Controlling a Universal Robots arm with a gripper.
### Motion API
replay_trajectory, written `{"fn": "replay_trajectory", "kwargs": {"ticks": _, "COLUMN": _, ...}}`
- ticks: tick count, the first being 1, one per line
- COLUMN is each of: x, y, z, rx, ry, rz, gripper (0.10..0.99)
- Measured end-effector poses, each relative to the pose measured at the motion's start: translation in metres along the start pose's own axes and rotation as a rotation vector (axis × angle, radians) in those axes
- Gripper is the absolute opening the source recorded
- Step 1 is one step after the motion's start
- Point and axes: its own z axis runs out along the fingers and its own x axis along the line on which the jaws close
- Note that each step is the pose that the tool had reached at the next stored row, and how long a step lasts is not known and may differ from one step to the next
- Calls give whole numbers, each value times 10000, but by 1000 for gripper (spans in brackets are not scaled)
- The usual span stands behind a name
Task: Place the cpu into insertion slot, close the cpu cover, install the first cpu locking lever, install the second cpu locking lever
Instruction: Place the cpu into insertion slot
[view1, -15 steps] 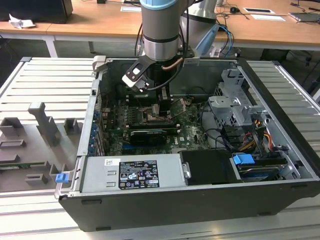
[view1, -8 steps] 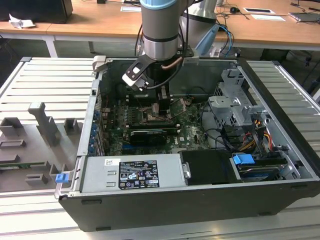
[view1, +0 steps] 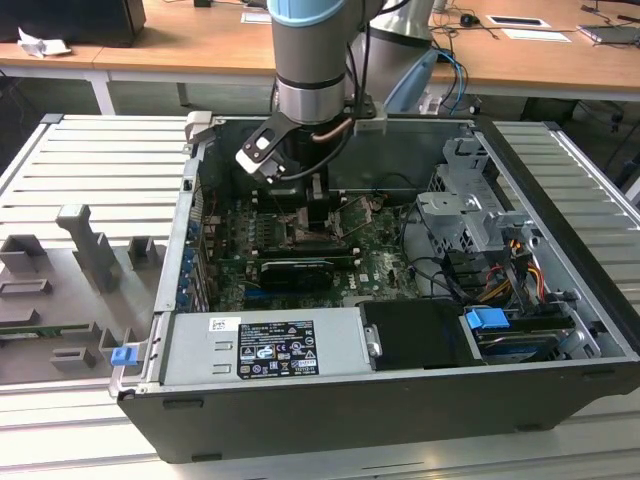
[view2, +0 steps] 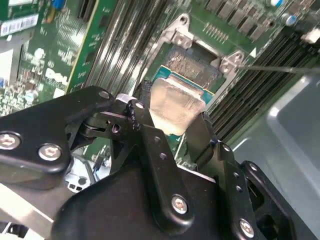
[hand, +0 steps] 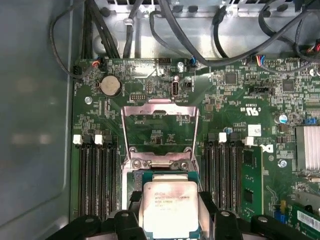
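My gripper (view2: 175, 122) is shut on the cpu (view2: 176, 106), a small square chip with a pale silvery top, with one black finger (view2: 150, 135) on each of two opposite edges. I hold the chip low over the insertion slot (view2: 192, 62), whose dark contact field shows past the chip's far edge. In the first wrist view the cpu (hand: 170, 207) sits between the fingers just below the cpu cover (hand: 160, 106), which stands swung open off the slot's rim (hand: 128, 187). A thin lever rod (view2: 280, 68) sticks out beside the socket. In the exterior view the gripper (view1: 310, 195) reaches down into the open computer case.
Black memory slots (hand: 97, 175) flank the socket on both sides. Cables (hand: 165, 30) hang along the case wall past the cover. The case also holds a power supply (view1: 265, 345), a drive cage (view1: 470, 210) and an expansion card (view1: 295, 270). Grey fixtures (view1: 90, 245) stand outside on the exterior view's left.
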Motion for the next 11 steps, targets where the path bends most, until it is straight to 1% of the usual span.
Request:
{"fn": "replay_trajectory", "kwargs": {"ticks": 1, "x": 6, "y": -56, "z": 18, "rx": 1, "ry": 4, "rz": 2, "gripper": 525}}
{"fn": "replay_trajectory", "kwargs": {"ticks": 2, "x": 31, "y": -60, "z": 51, "rx": 4, "ry": 4, "rz": 35, "gripper": 525}}
{"fn": "replay_trajectory", "kwargs": {"ticks": 3, "x": 36, "y": -63, "z": 75, "rx": 7, "ry": -7, "rz": 147, "gripper": 525}}
{"fn": "replay_trajectory", "kwargs": {"ticks": 5, "x": 36, "y": -64, "z": 97, "rx": 7, "ry": -19, "rz": 278, "gripper": 525}}
{"fn": "replay_trajectory", "kwargs": {"ticks": 7, "x": 37, "y": -58, "z": 117, "rx": 6, "ry": -20, "rz": 296, "gripper": 525}}
{"fn": "replay_trajectory", "kwargs": {"ticks": 9, "x": 36, "y": -36, "z": 145, "rx": 7, "ry": -22, "rz": 294, "gripper": 525}}
{"fn": "replay_trajectory", "kwargs": {"ticks": 10, "x": 36, "y": -38, "z": 174, "rx": 6, "ry": -21, "rz": 288, "gripper": 525}}
{"fn": "replay_trajectory", "kwargs": {"ticks": 11, "x": 36, "y": -38, "z": 181, "rx": 6, "ry": -18, "rz": 264, "gripper": 525}}
